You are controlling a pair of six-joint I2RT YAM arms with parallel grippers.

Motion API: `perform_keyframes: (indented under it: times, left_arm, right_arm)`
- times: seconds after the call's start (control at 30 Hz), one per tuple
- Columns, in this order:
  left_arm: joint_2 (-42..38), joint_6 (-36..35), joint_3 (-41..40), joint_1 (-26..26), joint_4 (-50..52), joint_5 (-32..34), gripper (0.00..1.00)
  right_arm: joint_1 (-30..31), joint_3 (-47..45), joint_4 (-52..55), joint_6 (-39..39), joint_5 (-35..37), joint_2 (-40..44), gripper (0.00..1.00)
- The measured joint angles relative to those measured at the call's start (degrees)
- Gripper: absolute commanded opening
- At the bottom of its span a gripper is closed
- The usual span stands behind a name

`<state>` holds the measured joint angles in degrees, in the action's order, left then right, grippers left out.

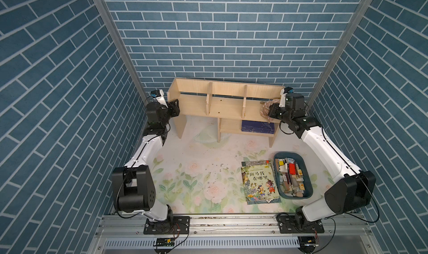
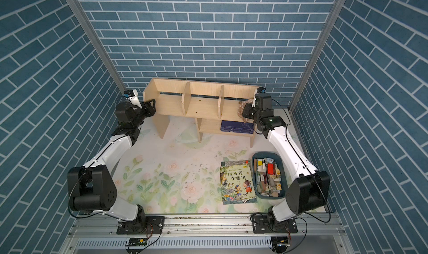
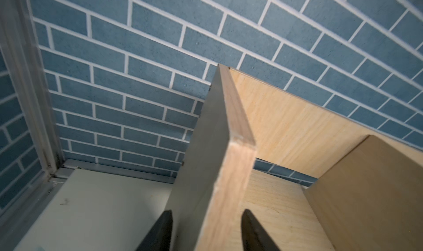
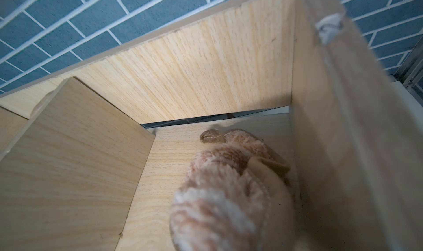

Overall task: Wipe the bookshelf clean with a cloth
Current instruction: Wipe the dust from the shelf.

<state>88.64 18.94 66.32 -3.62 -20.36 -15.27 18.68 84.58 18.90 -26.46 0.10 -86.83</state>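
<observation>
Two arms reach to the bookshelf (image 1: pixel 222 104) at the back of the table (image 1: pixel 185 176), one at each end.

At the left end, both top views show only a black lump by the end board. The left wrist view shows more. There the left gripper (image 3: pixel 207 215) has one dark finger (image 3: pixel 160 233) on each side of that board, still half open and closing, so it does not pinch the board yet.

In the middle, the top shelf has two standing boards that split it into three parts. Small dark crumbs (image 1: pixel 216 169) lie on the flowery table. A dark blue book (image 1: pixel 257 126) lies flat on the low shelf. The wrist views show only the standing boards of these.

At the right end, the cloth (image 1: pixel 265 108) sits bunched up in the last part of the top shelf, close to the end board. The right gripper (image 1: pixel 270 111) is shut tight on it. In the right wrist view the cloth (image 4: pixel 224 192) looks fluffy, with tan and cream stripes. It rests on the shelf floor and hides the fingers.

Nearer the front on the right, a picture book (image 1: pixel 259 183) lies flat, just beside a blue bin (image 1: pixel 308 180) full of small things.
</observation>
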Motion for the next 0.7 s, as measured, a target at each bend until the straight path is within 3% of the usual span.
perform_keyframes:
  times: [0.1,0.27,0.5,0.7]
  left_arm:
    - [0.2,-2.12,-0.04,-0.35,0.02,1.03,0.19]
    - [-1.31,-14.64,-1.9,0.46,-0.76,2.19,0.0]
    - [-7.13,-13.27,-6.54,3.48,1.2,7.87,0.0]
    - [-10.58,-12.44,-9.11,4.17,2.58,8.92,0.0]
  right_arm:
    - [0.0,-0.07,0.0,0.24,-0.48,0.11,0.0]
    - [0.0,-0.94,-0.02,0.74,-1.01,0.83,0.0]
    - [-0.26,-2.05,-0.04,1.16,-0.87,1.57,0.0]
    - [-0.37,-1.77,-0.09,1.27,-1.73,1.22,0.0]
